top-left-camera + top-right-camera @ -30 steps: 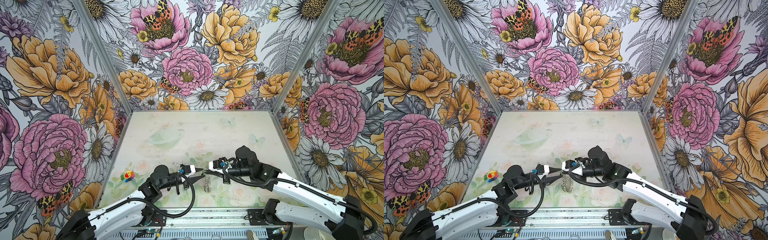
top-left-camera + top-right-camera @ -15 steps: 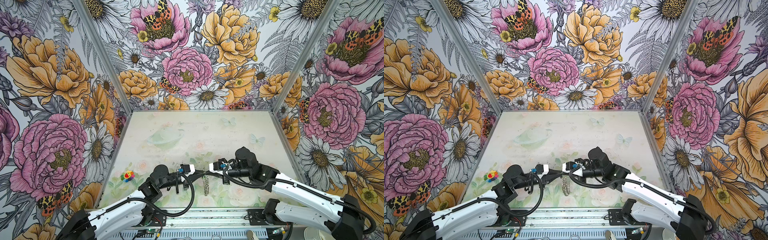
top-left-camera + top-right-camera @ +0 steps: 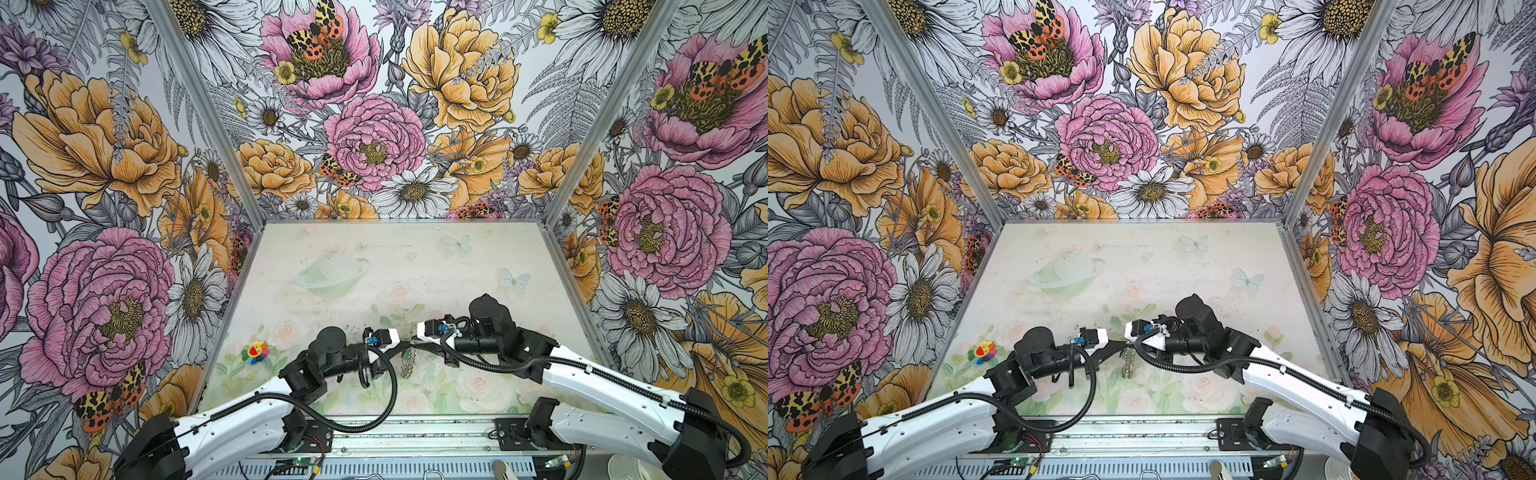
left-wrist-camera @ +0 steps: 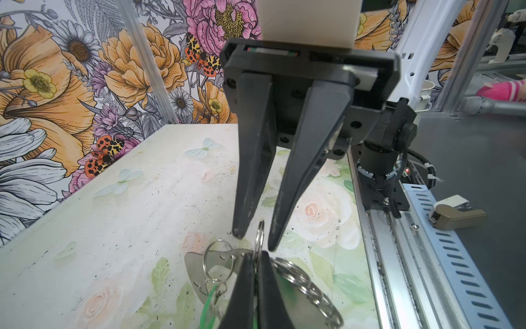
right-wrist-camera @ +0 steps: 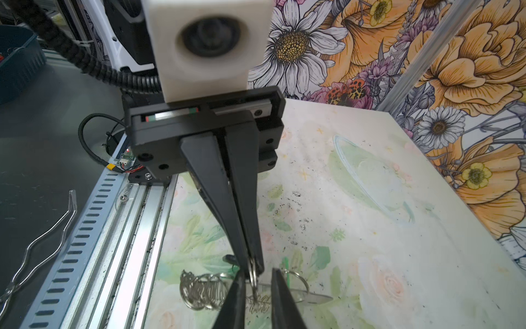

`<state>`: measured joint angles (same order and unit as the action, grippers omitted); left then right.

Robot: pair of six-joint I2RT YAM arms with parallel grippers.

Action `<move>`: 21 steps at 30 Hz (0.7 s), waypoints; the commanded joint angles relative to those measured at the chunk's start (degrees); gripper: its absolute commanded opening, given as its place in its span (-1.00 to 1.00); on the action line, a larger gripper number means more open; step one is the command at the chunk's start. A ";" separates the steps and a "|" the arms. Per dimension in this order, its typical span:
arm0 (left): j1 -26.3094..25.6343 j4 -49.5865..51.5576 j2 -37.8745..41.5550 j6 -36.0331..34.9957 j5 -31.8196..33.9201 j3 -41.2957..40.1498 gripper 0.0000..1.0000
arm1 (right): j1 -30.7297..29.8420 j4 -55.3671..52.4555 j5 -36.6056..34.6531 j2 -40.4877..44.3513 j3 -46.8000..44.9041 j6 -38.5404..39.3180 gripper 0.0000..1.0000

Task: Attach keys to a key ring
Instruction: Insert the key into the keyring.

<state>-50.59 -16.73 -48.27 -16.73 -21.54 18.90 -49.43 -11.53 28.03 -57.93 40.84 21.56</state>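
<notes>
The key ring [image 4: 195,266] is pinched in the left jaws; right jaws narrowly apart.

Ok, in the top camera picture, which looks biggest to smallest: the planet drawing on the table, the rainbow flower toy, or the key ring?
In a top view:
1. planet drawing: clearly largest.
2. rainbow flower toy and key ring: too close to rank, because the key ring shows only its thin edge.

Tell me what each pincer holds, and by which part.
Left pincer pinches the key ring by one wire ring on its edge; right pincer is open, holding nothing.
</notes>
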 commanded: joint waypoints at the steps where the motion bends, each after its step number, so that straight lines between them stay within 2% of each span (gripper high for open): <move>1: -0.45 4.66 -1.06 -4.21 4.11 3.00 -1.00 | -0.14 -8.27 -3.43 0.25 4.73 2.35 -0.59; 4: -0.46 5.57 -1.56 -4.54 3.55 3.52 -1.00 | -0.32 -10.85 -3.03 -0.26 6.08 3.03 -0.59; 21: -0.48 5.03 -1.08 -4.10 -0.04 3.26 -1.00 | -1.60 -10.83 -2.37 -4.02 7.67 3.90 -0.66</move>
<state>-50.85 -10.92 -49.98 -20.14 -19.94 20.80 -50.46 -22.26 26.04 -61.41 46.30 24.77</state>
